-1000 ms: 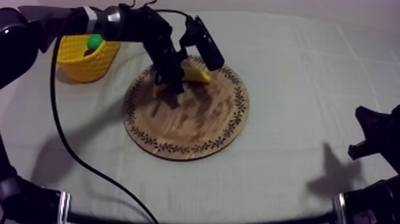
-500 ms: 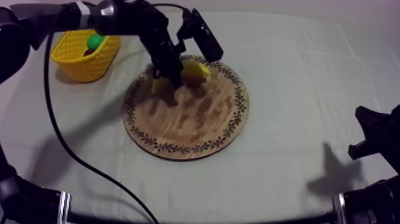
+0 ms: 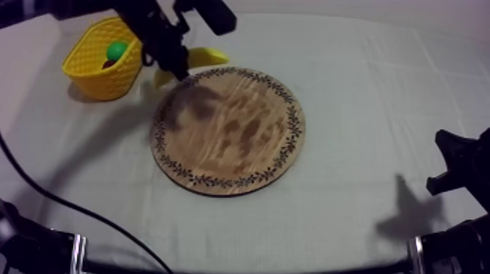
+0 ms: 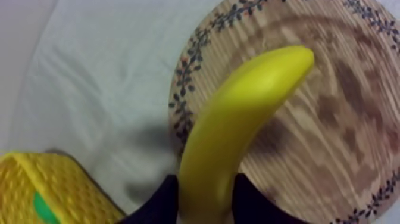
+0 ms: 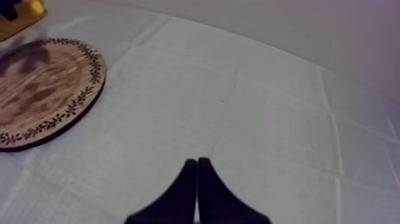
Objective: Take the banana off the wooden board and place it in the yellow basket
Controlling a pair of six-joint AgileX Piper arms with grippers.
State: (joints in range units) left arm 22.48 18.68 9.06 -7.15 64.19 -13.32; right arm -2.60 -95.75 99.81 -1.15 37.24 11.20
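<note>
My left gripper [image 3: 175,67] is shut on the yellow banana [image 3: 205,55] and holds it in the air above the far left rim of the round wooden board [image 3: 228,130]. Between the two black fingers [image 4: 156,202] the banana [image 4: 238,125] rises over the board's patterned rim [image 4: 189,77], with the yellow basket [image 4: 53,190] close beside. That basket [image 3: 102,64] stands at the far left of the table. My right gripper [image 3: 456,164] rests at the right edge, shut on nothing, its fingers [image 5: 196,193] together as a wedge.
Inside the basket lie a green fruit [image 3: 115,50] and something dark red beside it. The grey-white cloth [image 3: 364,87] stretches right of the board. In the right wrist view the board [image 5: 41,89] lies far off to the side.
My left gripper has lifted the banana off the board and carried it up and left, towards the basket. The right arm has not moved.
</note>
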